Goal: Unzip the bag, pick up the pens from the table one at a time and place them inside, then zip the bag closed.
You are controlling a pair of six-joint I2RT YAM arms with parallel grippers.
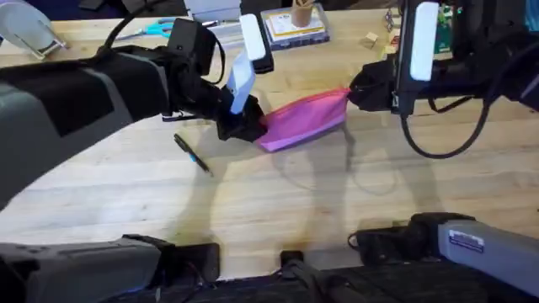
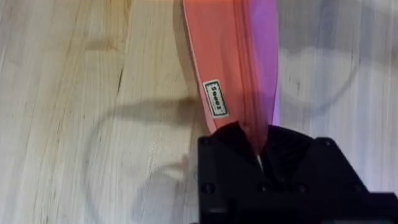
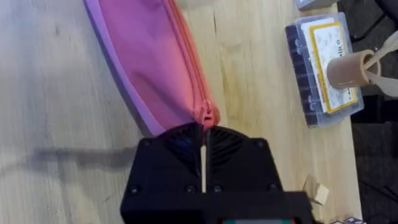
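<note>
Near half of the counter: bare wood along the near edge, open to a pincer from either side.
Pen: lies alone left of the middle, bare wood all round it, reachable from above.
Bag: stretched across the middle, held at both ends by the left pincer and the right pincer, both clamped; with the two arms it bars the way across the middle.
Far edge: crowded by a plastic case, a cup, blue scissors and small wooden blocks.
</note>
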